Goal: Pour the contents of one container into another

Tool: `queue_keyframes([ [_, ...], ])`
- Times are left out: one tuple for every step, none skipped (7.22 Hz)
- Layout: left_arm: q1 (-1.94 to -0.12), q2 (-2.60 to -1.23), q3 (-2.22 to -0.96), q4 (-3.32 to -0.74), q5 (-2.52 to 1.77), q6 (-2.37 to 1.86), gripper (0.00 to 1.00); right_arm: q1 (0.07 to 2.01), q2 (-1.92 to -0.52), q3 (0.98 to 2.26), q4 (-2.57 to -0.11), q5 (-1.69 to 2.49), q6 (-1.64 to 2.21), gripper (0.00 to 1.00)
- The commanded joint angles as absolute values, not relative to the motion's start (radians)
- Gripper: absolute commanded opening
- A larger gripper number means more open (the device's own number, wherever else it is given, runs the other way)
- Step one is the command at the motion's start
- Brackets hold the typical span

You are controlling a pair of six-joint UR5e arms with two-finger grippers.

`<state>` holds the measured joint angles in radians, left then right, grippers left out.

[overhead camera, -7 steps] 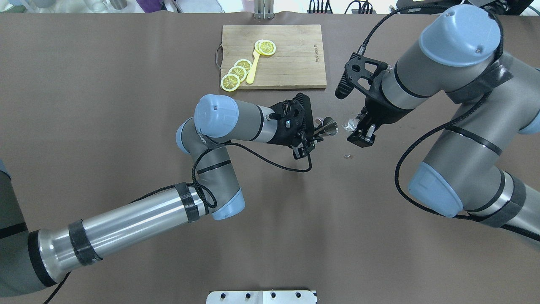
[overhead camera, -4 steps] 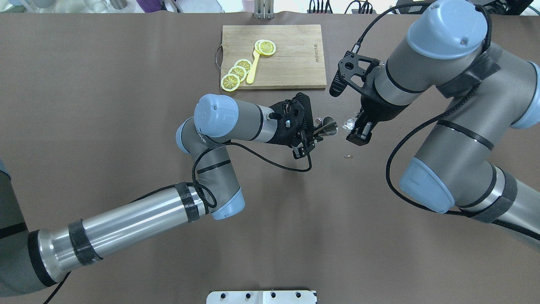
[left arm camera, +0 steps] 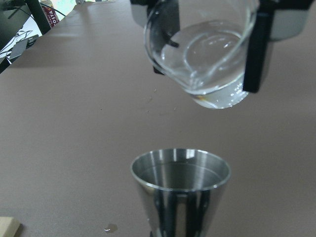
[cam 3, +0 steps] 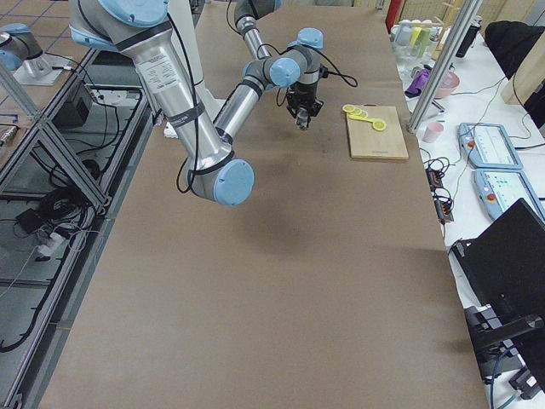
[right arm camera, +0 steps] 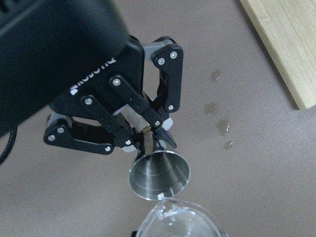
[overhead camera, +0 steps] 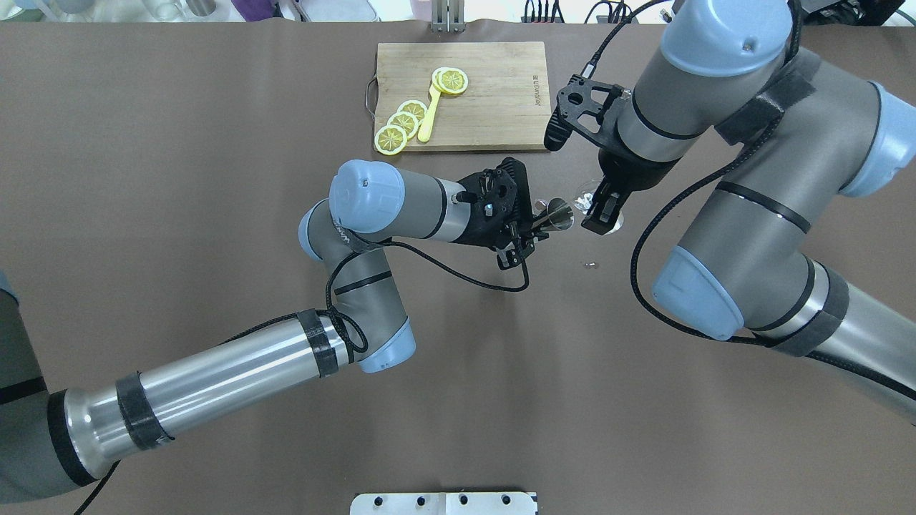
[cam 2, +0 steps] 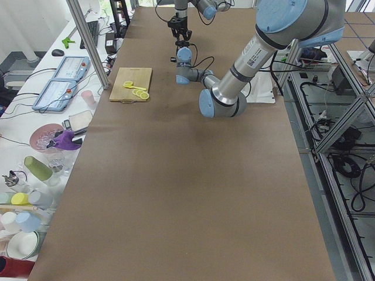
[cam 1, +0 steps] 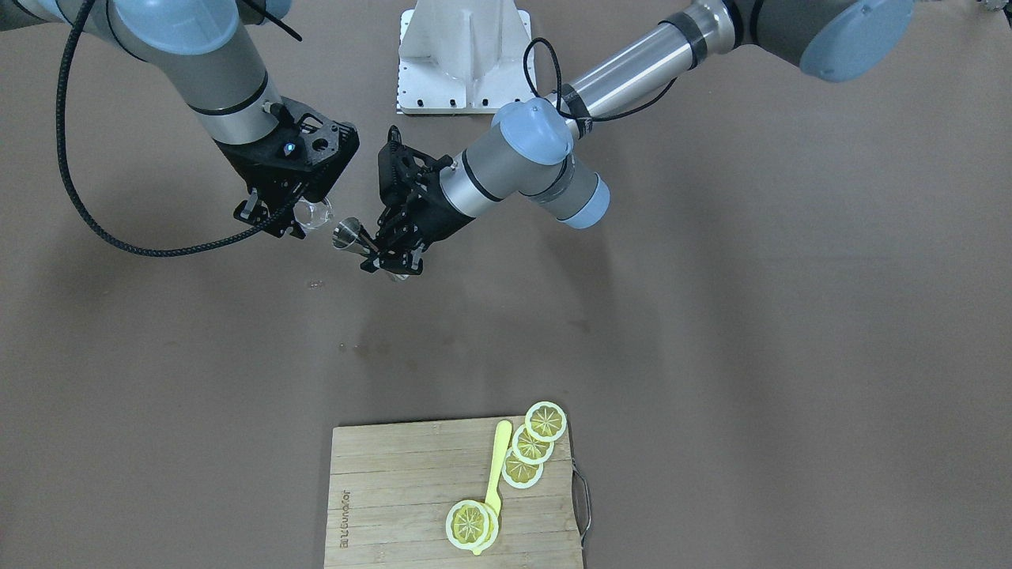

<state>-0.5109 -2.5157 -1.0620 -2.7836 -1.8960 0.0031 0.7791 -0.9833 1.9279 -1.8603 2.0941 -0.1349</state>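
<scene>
My left gripper (overhead camera: 533,225) is shut on the narrow waist of the steel jigger (overhead camera: 557,214), whose open mouth points toward the right arm. My right gripper (overhead camera: 600,211) is shut on the clear glass (overhead camera: 584,193) and holds it tilted just beyond the jigger's rim. In the left wrist view the glass (left arm camera: 202,54) hangs above the jigger (left arm camera: 180,187) with clear liquid pooled in its low side. The right wrist view shows the jigger's mouth (right arm camera: 159,175) right at the glass rim (right arm camera: 177,222). The front view shows the jigger (cam 1: 348,233) and the glass (cam 1: 315,212) almost touching.
A wooden cutting board (overhead camera: 494,107) with lemon slices (overhead camera: 401,125) and a yellow spoon (overhead camera: 429,118) lies at the far middle of the table. Small wet drops (overhead camera: 590,265) mark the brown cover near the grippers. A white mounting plate (overhead camera: 444,503) sits at the near edge.
My right arm has swung left and farther away, which brings the glass up against the jigger's rim. The left arm and the jigger have stayed put.
</scene>
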Motion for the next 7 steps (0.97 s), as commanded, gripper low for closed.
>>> queue_keyframes([
  [-0.511,-2.516,-1.063,-2.784,-1.896,0.003,0.00,0.782,-0.954,1.918,-1.919,2.091,-0.155,0.00],
  [-0.511,-2.516,-1.062,-2.784,-1.896,0.003,0.00,0.782,-0.937,1.907,-1.948,2.091,-0.166,0.00],
  [-0.512,-2.516,-1.063,-2.784,-1.896,0.002,0.00,0.782,-0.922,1.904,-1.979,2.089,-0.175,0.00],
  [-0.511,-2.516,-1.062,-2.784,-1.896,0.003,0.00,0.781,-0.916,1.892,-1.988,2.089,-0.179,0.00],
  [-0.512,-2.516,-1.062,-2.784,-1.896,0.003,0.00,0.781,-0.908,1.882,-1.997,2.089,-0.186,0.00],
  [-0.512,-2.516,-1.062,-2.784,-1.896,0.003,0.00,0.781,-0.887,1.859,-2.014,2.089,-0.195,0.00],
  [-0.512,-2.516,-1.062,-2.784,-1.896,0.003,0.00,0.781,-0.864,1.838,-2.034,2.091,-0.212,0.00],
])
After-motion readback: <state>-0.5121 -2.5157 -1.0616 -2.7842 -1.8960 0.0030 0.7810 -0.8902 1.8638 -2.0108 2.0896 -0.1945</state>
